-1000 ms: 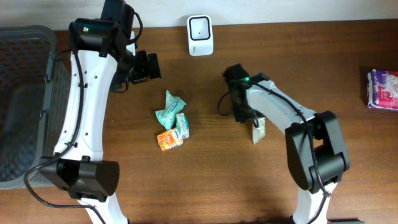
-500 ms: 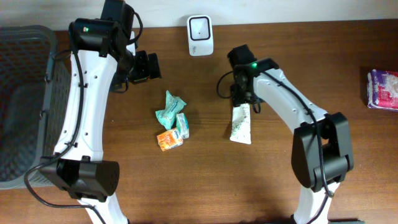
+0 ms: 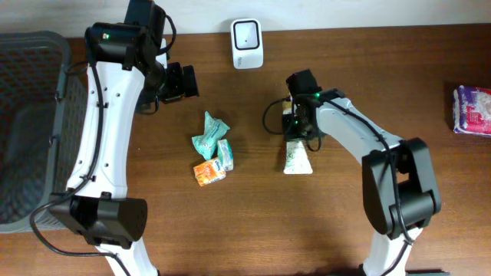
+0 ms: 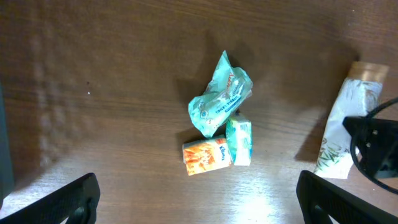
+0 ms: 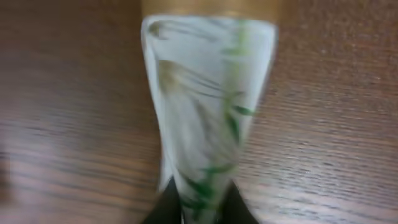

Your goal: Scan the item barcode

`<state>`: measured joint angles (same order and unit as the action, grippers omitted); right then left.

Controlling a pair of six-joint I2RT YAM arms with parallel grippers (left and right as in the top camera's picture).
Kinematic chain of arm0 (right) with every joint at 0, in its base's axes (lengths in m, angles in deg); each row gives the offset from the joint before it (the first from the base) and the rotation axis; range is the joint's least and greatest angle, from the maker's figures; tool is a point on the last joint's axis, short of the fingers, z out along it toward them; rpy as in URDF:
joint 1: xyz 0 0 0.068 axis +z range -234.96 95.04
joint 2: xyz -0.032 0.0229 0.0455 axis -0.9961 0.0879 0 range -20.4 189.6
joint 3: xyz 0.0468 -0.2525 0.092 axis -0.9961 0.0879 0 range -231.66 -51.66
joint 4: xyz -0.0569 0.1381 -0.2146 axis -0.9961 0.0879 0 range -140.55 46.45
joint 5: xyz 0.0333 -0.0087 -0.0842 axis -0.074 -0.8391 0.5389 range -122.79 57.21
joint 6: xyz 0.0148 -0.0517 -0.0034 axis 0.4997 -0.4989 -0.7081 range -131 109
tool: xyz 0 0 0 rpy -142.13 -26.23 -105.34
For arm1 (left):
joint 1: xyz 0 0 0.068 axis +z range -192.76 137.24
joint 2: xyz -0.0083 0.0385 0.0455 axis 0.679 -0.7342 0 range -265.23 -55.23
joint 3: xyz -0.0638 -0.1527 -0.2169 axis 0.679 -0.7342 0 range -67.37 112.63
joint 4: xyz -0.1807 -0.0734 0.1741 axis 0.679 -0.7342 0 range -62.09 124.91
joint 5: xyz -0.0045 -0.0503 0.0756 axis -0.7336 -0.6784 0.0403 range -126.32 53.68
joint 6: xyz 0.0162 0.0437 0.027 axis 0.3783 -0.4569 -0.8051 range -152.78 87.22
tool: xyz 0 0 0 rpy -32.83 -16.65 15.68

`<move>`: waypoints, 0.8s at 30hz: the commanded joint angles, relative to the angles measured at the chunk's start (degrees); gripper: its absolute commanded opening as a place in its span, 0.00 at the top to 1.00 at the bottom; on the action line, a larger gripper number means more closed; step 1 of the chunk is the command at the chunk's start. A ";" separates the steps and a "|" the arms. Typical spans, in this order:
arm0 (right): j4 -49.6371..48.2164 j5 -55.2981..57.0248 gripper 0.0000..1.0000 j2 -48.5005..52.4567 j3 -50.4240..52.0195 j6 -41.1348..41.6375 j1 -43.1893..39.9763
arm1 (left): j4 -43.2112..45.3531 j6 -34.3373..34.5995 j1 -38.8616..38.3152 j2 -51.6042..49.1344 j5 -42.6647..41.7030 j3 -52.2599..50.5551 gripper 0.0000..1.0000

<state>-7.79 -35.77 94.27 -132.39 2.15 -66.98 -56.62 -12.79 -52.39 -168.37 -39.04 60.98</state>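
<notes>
Item: white tube on worktop, its middle seemingly pinched in my closed right hand; left hand open.

A grey basket sits left (pink packet far right).

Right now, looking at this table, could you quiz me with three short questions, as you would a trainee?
1. True or false: the left claw holds the orange box.
2. What does the right claw grip? A) a teal packet B) the tube C) a white scanner
3. How many items make up the pile of small packages between the two arms?
Key: 1 false, that claw is open and empty. 2 B. 3 three.
</notes>
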 commanded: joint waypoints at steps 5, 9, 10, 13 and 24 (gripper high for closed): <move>-8.92 -7.52 0.96 0.22 -15.30 -0.26 0.00 | -0.09 0.13 -0.09 0.11 0.20 0.26 0.01; -30.62 -9.05 0.96 0.66 -15.82 -0.26 0.04 | -0.09 0.13 -0.09 0.11 0.20 0.26 0.01; -35.50 -9.01 0.96 1.31 -15.82 -0.26 0.07 | -0.09 0.13 -0.04 0.11 0.20 0.26 0.01; -46.38 -8.37 0.96 5.25 -15.82 -0.24 0.07 | -0.09 0.13 -0.04 0.11 0.20 0.26 0.01; -62.25 -6.91 0.96 17.88 -16.15 6.03 0.00 | -0.09 0.13 -0.04 0.11 0.20 0.26 0.01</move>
<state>-68.96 -42.97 113.55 -147.01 7.44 -66.98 -56.62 -12.79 -52.39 -168.37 -39.06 61.00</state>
